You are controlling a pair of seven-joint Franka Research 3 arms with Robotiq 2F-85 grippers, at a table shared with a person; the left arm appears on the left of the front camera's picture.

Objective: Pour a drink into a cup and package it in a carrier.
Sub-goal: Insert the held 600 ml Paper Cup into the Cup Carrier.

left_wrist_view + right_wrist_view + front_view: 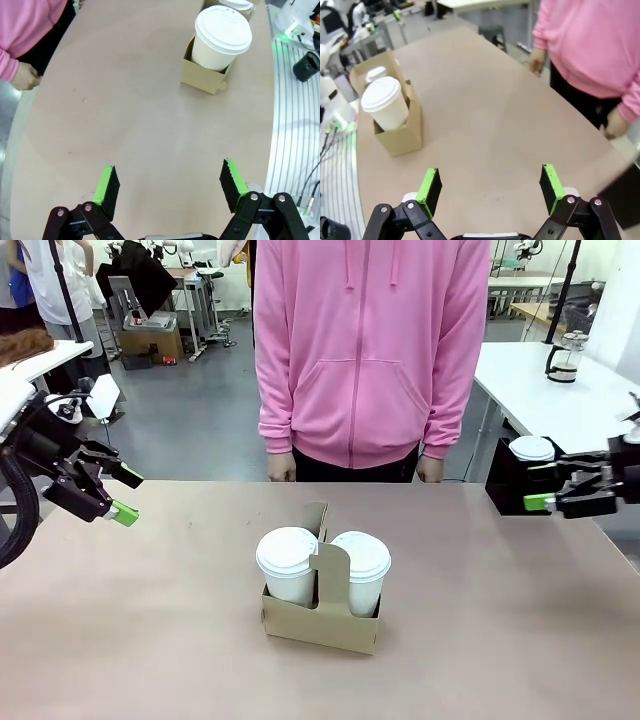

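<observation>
Both grippers are hanging wide open, gripping nothing: the left gripper (169,187) and right gripper (490,187) over bare table (125,125), the carrier (322,625) with two lidded cups (287,562) sitting between them, well apart.

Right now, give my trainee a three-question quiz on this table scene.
1. True or false: both cups in the cardboard carrier have lids on.
2. The left gripper is: A) open, holding nothing; B) shut on a cup; C) shut on the carrier.
3. Fill in: the person in the pink hoodie stands at the ___ side of the table.

Key: 1 true; 2 A; 3 far.
</observation>
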